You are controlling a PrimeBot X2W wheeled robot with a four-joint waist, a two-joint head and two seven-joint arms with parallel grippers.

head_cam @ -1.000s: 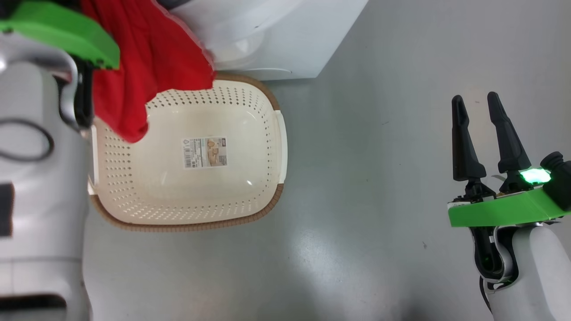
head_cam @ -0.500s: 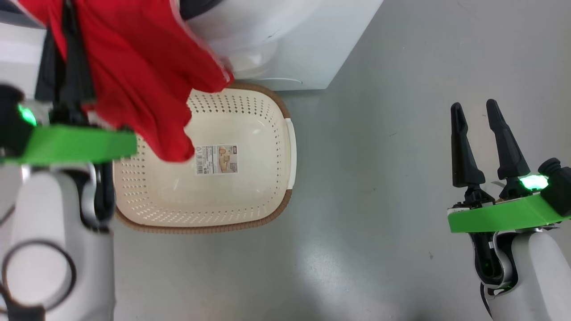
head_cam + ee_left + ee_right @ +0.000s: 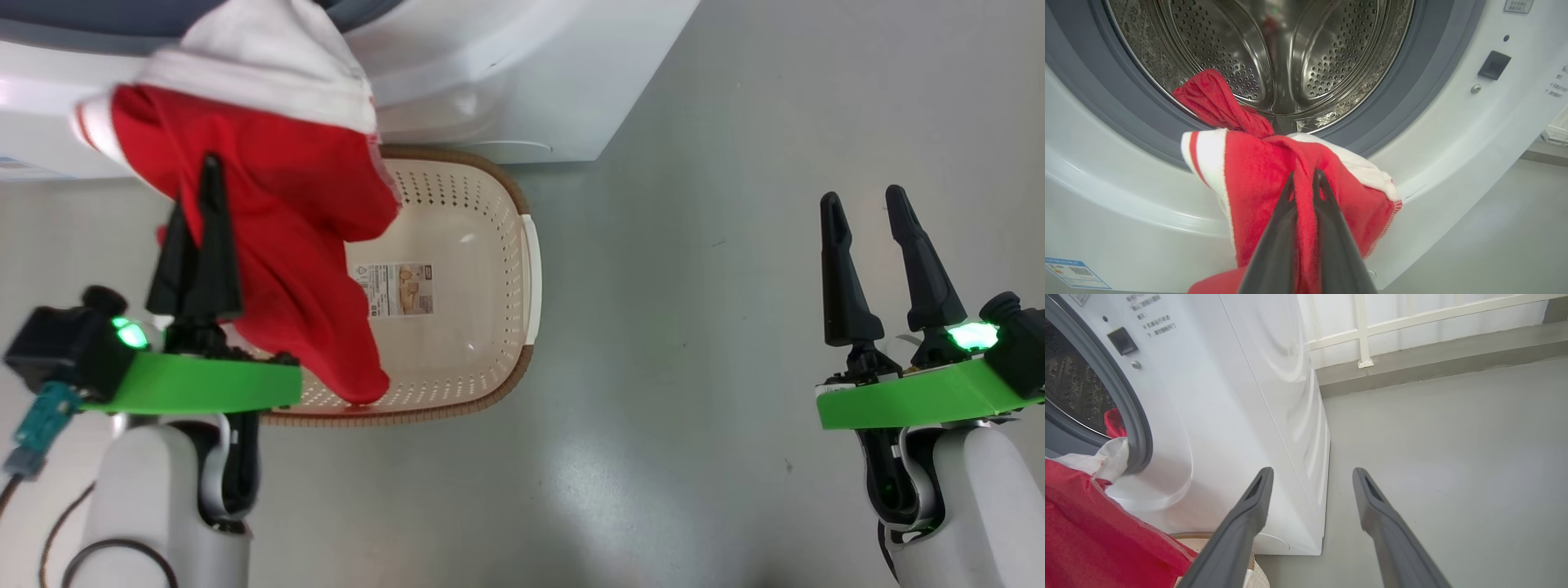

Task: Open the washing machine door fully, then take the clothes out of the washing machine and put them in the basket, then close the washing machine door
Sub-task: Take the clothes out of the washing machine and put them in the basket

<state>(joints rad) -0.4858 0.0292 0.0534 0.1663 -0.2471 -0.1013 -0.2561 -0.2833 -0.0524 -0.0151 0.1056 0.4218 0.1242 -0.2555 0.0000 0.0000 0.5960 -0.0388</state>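
Note:
My left gripper (image 3: pixel 204 175) is shut on the clothes (image 3: pixel 277 245), a red garment with a white panel. The garment hangs over the left part of the cream basket (image 3: pixel 490 269), which stands on the floor in front of the washing machine (image 3: pixel 522 73). In the left wrist view my left gripper (image 3: pixel 1304 175) pinches a red fold of the clothes (image 3: pixel 1257 175), and a red end still trails over the grey gasket into the steel drum (image 3: pixel 1274 53). My right gripper (image 3: pixel 863 196) is open and holds nothing, far to the right over bare floor. The washing machine door is out of view.
The grey floor (image 3: pixel 694 327) stretches right of the basket. In the right wrist view my right gripper (image 3: pixel 1312 471) faces the washing machine's white side (image 3: pixel 1274 416), with a white railing (image 3: pixel 1363 330) along the wall behind. A blue label (image 3: pixel 1073 271) sits low on the machine's front.
My left gripper has drawn back from the washing machine with the clothes, and the garment's white panel has come out. The head camera has shifted. The right gripper has stayed open and still.

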